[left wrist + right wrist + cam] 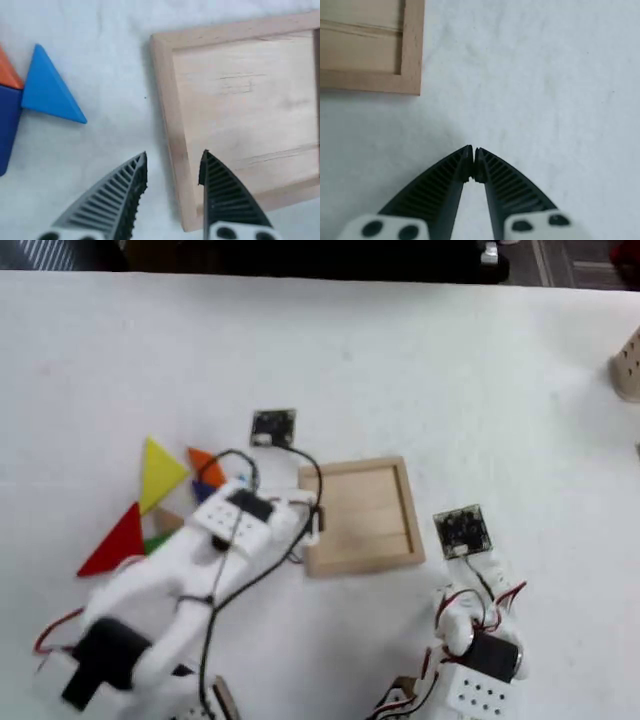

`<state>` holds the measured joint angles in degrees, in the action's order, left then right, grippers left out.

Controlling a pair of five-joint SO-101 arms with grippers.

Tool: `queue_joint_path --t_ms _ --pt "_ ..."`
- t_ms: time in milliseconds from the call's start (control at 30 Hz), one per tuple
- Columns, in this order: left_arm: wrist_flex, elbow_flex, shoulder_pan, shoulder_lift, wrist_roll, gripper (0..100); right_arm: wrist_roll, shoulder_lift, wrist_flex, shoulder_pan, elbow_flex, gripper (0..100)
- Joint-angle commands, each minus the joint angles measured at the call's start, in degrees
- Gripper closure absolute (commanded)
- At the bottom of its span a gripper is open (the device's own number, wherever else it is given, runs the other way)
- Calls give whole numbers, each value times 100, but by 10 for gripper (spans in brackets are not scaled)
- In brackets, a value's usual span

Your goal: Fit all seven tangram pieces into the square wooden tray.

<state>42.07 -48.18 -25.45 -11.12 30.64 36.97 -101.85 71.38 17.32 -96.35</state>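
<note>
White arm shells (170,575), black motors (497,655), red and black cables (316,472), black ribbed left tool (174,153) and right tool (473,148)

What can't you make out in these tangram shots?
1. High view: the left arm lies over pieces beside the yellow triangle, so seven cannot be counted; the green piece is a sliver.
2. Left wrist view: the orange piece and dark blue piece are cut off by the frame edge, shapes unclear.
3. Right wrist view: the wooden tray is cut off by the frame edge beyond one corner.
</note>
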Motion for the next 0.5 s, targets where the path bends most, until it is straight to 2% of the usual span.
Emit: queue_joint_path --t_ms 0,100,333,467 --pt "-123 870 -57 1191 79 811 70 -13 40 57 -18 981" --pt "290 1380 84 1798 70 812 70 -13 40 57 -18 981" --pt "1530 2233 1059 2325 9 812 70 -13 40 57 -18 981" --pt "1811 2497 1481 2334 -914 812 70 -13 40 57 -18 981"
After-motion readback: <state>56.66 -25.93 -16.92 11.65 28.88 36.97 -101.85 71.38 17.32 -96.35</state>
